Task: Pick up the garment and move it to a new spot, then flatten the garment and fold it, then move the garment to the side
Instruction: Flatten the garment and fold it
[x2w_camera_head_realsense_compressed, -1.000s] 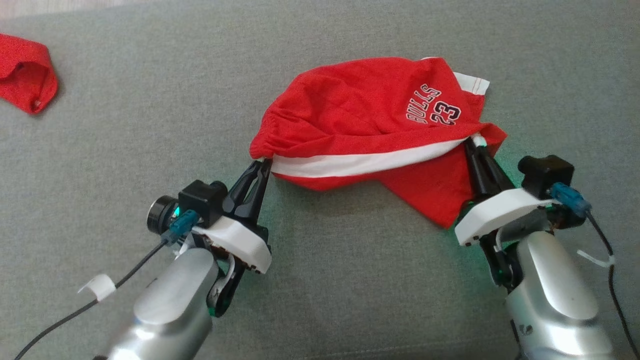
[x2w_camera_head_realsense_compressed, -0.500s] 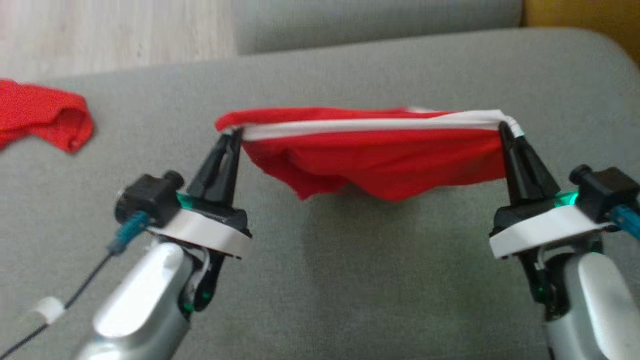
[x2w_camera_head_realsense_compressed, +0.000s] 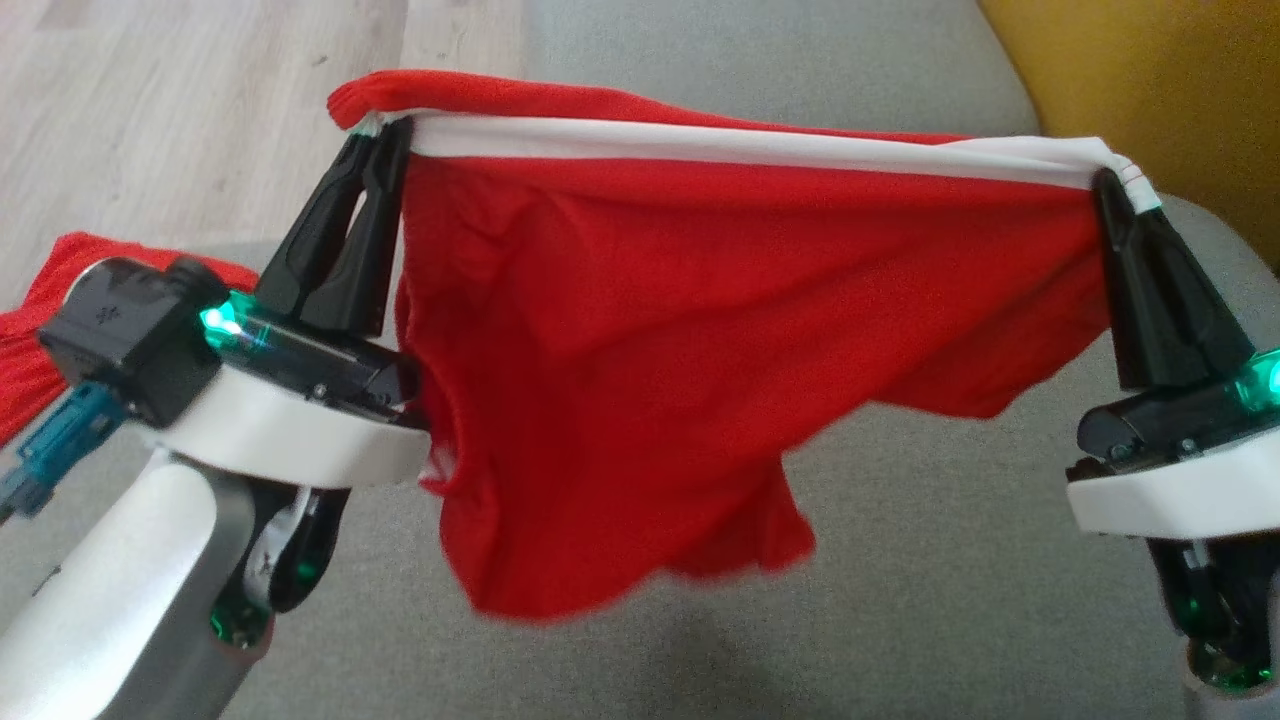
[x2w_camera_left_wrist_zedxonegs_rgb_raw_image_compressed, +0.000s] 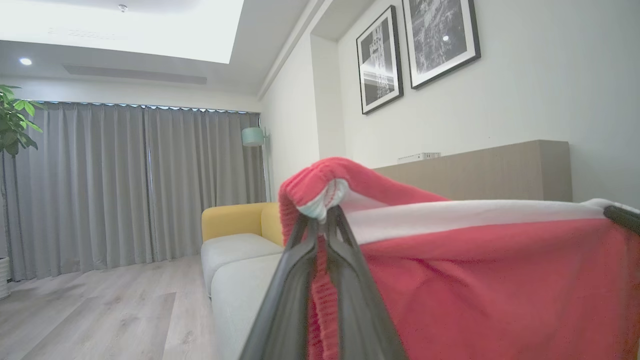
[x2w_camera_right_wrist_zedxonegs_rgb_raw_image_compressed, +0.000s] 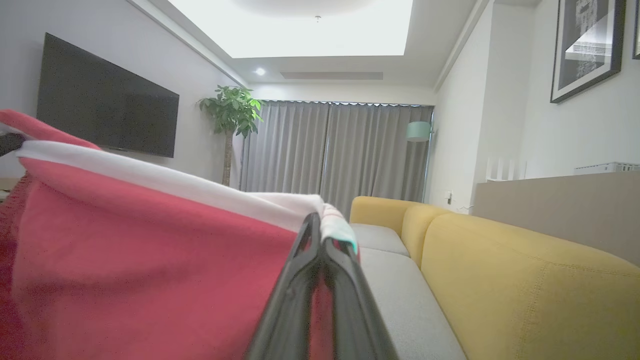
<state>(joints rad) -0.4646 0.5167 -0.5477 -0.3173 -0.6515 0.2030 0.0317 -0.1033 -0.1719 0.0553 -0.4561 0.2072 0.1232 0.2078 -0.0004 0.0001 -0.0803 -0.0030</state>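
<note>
Since a second earlier, both arms had raised the garment (x2w_camera_head_realsense_compressed: 650, 330) off the grey sofa seat (x2w_camera_head_realsense_compressed: 950, 620), where it had lain bunched with its printed side up. The head camera had tilted too, bringing a wooden floor (x2w_camera_head_realsense_compressed: 150, 100) and a yellow cushion (x2w_camera_head_realsense_compressed: 1150, 90) into the picture.

From the head, the left gripper (x2w_camera_head_realsense_compressed: 385, 135) stood at the upper left, fingers pointing up and leaning slightly right, pinched tight on one end of the garment's white band (x2w_camera_head_realsense_compressed: 750, 148). The right gripper (x2w_camera_head_realsense_compressed: 1118, 185) stood at the far right, a little lower, fingers leaning left and clamped on the band's other end. The band ran taut between them, sloping gently down to the right. Beneath it the red cloth hung over the seat as a loose sheet in soft folds, reaching lowest toward the left, its bottom edge blurred. A second red cloth (x2w_camera_head_realsense_compressed: 30, 340) lay at the left edge behind the left wrist.

From the left wrist, the two dark fingers met on a bunched corner of red hem and white band. The band stretched away to the right, where the tip of the other gripper showed at the edge. Grey curtains (x2w_camera_left_wrist_zedxonegs_rgb_raw_image_compressed: 125, 185) and framed pictures (x2w_camera_left_wrist_zedxonegs_rgb_raw_image_compressed: 415, 50) stood behind.

From the right wrist, the fingers were closed tip to tip on the band's corner, and the red cloth spread away to the left. A television (x2w_camera_right_wrist_zedxonegs_rgb_raw_image_compressed: 105, 95) and a plant (x2w_camera_right_wrist_zedxonegs_rgb_raw_image_compressed: 230, 110) showed beyond.
</note>
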